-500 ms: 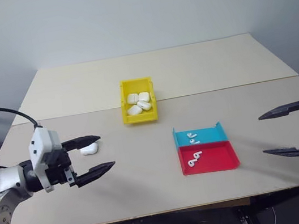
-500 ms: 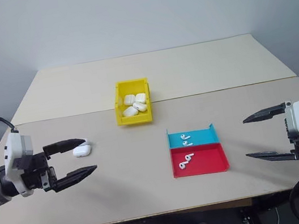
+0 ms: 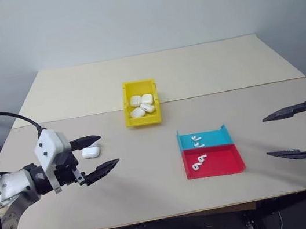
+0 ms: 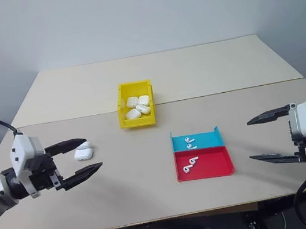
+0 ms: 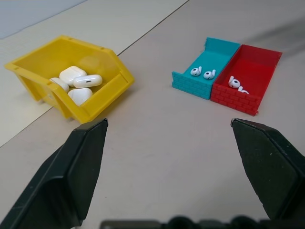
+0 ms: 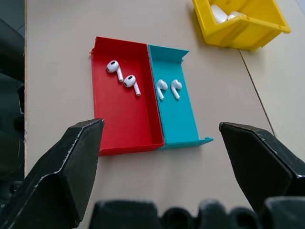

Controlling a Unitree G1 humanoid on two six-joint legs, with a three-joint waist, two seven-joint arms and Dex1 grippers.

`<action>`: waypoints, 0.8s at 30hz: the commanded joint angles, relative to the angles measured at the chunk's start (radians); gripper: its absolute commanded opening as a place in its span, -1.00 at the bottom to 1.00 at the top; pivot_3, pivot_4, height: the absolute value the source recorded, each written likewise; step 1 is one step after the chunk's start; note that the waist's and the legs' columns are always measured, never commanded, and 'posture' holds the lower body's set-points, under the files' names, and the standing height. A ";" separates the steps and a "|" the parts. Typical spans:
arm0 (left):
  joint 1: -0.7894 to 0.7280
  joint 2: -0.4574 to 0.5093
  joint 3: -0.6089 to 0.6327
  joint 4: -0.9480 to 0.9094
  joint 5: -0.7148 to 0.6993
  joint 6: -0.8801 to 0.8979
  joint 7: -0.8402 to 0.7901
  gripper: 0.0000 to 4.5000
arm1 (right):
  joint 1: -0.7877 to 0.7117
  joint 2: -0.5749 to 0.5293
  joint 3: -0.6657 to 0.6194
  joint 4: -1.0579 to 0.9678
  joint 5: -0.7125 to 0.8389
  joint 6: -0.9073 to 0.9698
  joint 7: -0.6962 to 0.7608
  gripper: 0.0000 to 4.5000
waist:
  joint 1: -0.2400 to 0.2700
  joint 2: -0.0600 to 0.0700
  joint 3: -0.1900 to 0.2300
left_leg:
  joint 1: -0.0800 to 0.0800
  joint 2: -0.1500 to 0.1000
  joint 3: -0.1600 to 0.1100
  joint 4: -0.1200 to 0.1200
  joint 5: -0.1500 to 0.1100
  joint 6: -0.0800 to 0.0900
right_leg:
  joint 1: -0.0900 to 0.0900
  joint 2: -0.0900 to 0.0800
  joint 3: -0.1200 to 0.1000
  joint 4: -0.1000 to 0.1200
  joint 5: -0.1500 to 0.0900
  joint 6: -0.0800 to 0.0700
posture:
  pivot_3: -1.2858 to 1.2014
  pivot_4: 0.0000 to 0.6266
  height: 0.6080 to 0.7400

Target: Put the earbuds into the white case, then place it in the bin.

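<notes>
A: What lies on the table (image 3: 153, 185)?

B: A pale beige table made of two boards, with a seam running left to right. Right on the seam, near the middle, stands the yellow bin (image 3: 140, 102) with several white cases piled inside. On the near board, left of centre, one white case (image 3: 91, 152) lies alone, lid open.

A: And the earbuds?

B: To the right of centre sit two shallow trays, touching along one side: a blue tray (image 3: 204, 137) farther away and a red tray (image 3: 214, 161) nearer. Two white earbuds (image 6: 168, 89) lie side by side in the blue one, and another pair (image 6: 122, 76) lies in the red one.

A: Where are the robot's grippers?

B: The left gripper (image 3: 98, 154) hovers over the near-left part of the table, fingers spread wide and holding nothing. The lone case shows between its two fingers in the head views; whether they touch it I cannot tell. The right gripper (image 3: 289, 131) hangs at the far right edge of the table, well apart from the trays, its fingers also wide apart and empty.

A: Is anything in the way?

B: Bare tabletop lies between the lone case and the trays, and between the case and the bin.
</notes>
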 commanded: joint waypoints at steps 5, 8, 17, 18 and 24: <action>-0.038 -0.056 -0.002 -0.253 -0.049 0.340 0.380 1.00 | -0.030 0.007 -0.003 0.020 -0.006 -0.036 -0.014 1.00 | 0.000 0.000 0.000 | 0.000 0.000 -0.001 0.000 0.000 0.000 | 0.001 0.000 0.001 0.000 0.000 0.000 | 0.03 -0.52 1.00; -0.175 -0.102 -0.036 -0.281 -0.079 0.658 0.553 1.00 | -0.028 0.009 -0.003 0.021 -0.009 -0.036 -0.017 1.00 | 0.003 -0.001 0.000 | 0.000 0.000 -0.003 0.001 0.000 0.000 | 0.001 0.000 0.001 0.000 0.000 0.000 | 0.03 -0.52 1.00; -0.505 -0.327 -0.116 0.081 -0.076 0.982 1.078 1.00 | -0.019 0.031 0.031 -0.001 -0.035 -0.029 -0.063 1.00 | -0.010 -0.006 0.003 | 0.022 -0.001 -0.007 -0.004 -0.002 0.000 | 0.024 0.000 0.001 -0.004 -0.002 0.002 | 0.03 -0.52 1.00; -0.523 -0.337 -0.110 0.119 -0.081 0.982 1.127 1.00 | -0.017 0.035 0.034 -0.007 -0.037 -0.025 -0.071 1.00 | -0.011 -0.007 0.004 | 0.022 -0.001 -0.007 -0.005 -0.002 0.000 | 0.023 0.000 0.002 -0.004 -0.002 0.002 | 0.03 -0.52 1.00; -0.651 -0.296 -0.121 0.302 -0.239 0.982 1.287 1.00 | 0.020 0.055 0.043 -0.048 -0.047 -0.009 -0.110 1.00 | 0.000 -0.009 0.005 | 0.023 -0.002 -0.007 -0.004 -0.002 -0.001 | 0.023 -0.001 0.001 -0.003 -0.002 0.001 | 0.03 -0.52 1.00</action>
